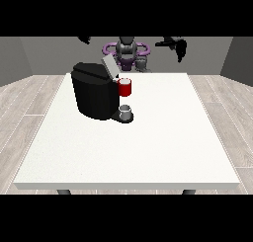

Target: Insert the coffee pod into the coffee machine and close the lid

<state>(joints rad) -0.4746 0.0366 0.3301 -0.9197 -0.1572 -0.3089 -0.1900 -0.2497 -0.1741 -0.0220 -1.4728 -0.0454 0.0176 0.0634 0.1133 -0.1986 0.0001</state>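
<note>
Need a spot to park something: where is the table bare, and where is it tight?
The white table is bare across its whole near half and on the view's right, from the red pod holder to the right edge. It is crowded only at the far left, around the coffee machine and the grey cup.

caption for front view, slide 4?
Black coffee machine on white table, lid open, both hands raised.

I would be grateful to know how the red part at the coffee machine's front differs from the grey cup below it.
The red part is red with a pale top; the grey cup is grey. The red part sits high at the black coffee machine, beside its raised lid; the grey cup stands low on the base. The red part looks larger. Both look cylindrical.
</note>
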